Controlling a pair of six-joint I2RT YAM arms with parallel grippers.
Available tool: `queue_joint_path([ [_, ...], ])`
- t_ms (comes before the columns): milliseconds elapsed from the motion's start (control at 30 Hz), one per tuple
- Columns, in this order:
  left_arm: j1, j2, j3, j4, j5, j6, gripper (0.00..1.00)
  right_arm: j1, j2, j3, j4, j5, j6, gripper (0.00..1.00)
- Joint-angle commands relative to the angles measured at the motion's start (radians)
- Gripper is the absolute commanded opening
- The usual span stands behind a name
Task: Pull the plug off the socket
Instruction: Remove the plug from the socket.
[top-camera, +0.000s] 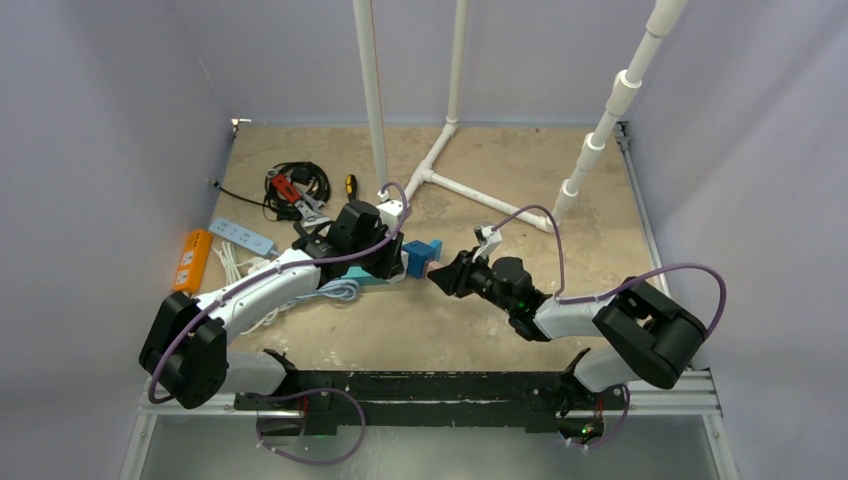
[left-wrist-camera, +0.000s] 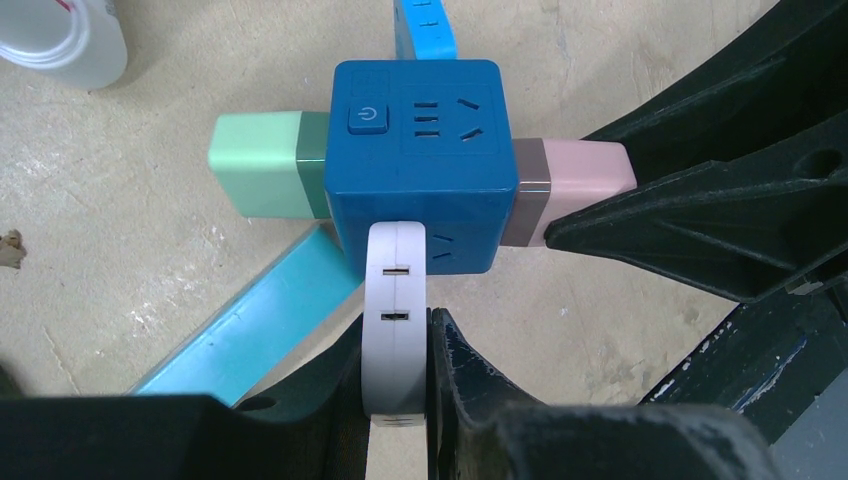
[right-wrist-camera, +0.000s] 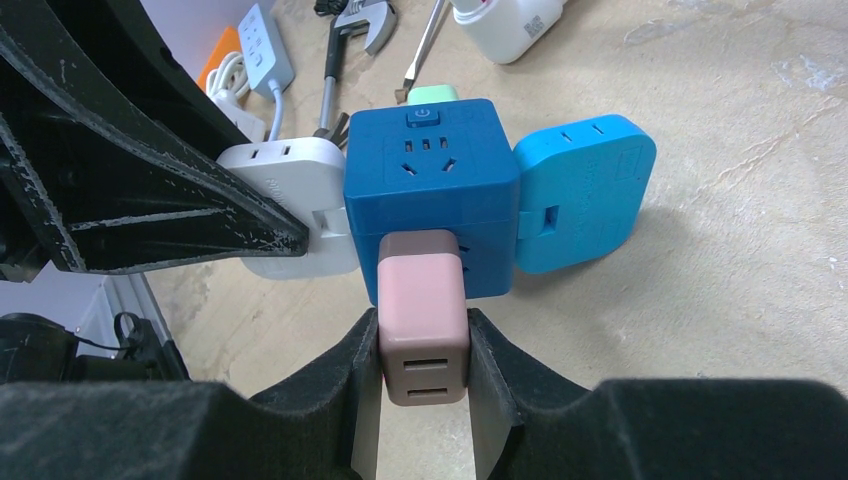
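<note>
A blue cube socket (top-camera: 421, 258) (left-wrist-camera: 420, 150) (right-wrist-camera: 430, 190) is held up above the tan table with a plug in each of several faces. My left gripper (left-wrist-camera: 397, 345) (top-camera: 392, 262) is shut on the white plug (left-wrist-camera: 397, 320) (right-wrist-camera: 290, 190), which is seated in the cube's near face. From the other side, my right gripper (right-wrist-camera: 424, 350) (top-camera: 438, 276) is shut on the pink plug (right-wrist-camera: 422, 320) (left-wrist-camera: 580, 180), which is still seated in the cube. A green plug (left-wrist-camera: 255, 165) and a light blue plug (right-wrist-camera: 585, 190) sit in two other faces.
A teal flat piece (left-wrist-camera: 250, 320) lies under the cube. An orange power strip (top-camera: 192, 260), a pale blue strip (top-camera: 242, 236), a wrench with cables (top-camera: 295, 190) and a screwdriver (top-camera: 350, 186) lie at the left. White pipes (top-camera: 440, 150) stand behind, beside a white bottle (right-wrist-camera: 505, 25).
</note>
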Motion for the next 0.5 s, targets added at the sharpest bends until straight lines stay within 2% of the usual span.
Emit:
queue_joint_path([
  [0,0.008,-0.042,0.023,-0.021,-0.062,0.019,0.00,-0.012,0.001,0.016,-0.035,0.087,-0.002,0.00],
  [300,0.006,-0.049,0.014,-0.002,-0.020,0.031,0.00,-0.013,0.016,0.022,-0.038,0.095,0.003,0.00],
  [467,-0.001,-0.067,0.013,-0.009,-0.090,0.036,0.00,-0.011,0.019,0.021,-0.036,0.094,0.007,0.00],
])
